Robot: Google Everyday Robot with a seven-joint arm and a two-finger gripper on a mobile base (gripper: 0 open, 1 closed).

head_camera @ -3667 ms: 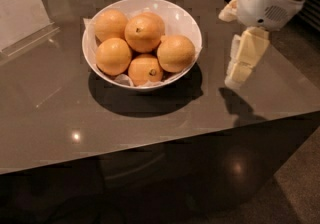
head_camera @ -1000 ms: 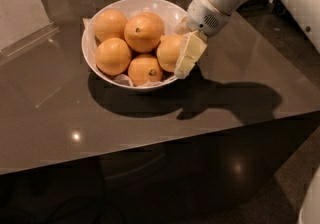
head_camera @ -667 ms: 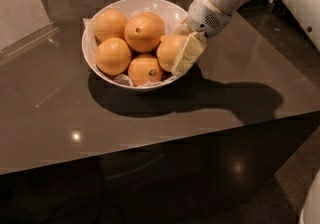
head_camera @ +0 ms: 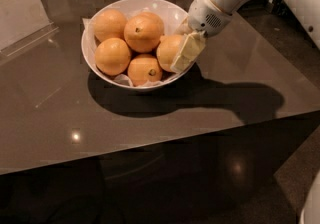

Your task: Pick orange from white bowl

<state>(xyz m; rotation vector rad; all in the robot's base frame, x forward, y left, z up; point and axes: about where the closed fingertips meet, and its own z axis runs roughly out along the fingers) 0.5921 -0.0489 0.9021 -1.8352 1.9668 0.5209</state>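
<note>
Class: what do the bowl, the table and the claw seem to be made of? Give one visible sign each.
Bowl: likely glazed ceramic, white and glossy. Table: polished stone or laminate; it mirrors lights. Claw, at the bowl's right side against an orange: probably cream plastic or rubber, matte, no glare.

Pale yellow-orange orange (head_camera: 167, 50), glossy white bowl (head_camera: 125, 6), cream claw (head_camera: 184, 53) at bowl's right rim, grey-brown reflective bench (head_camera: 230, 85).
</note>
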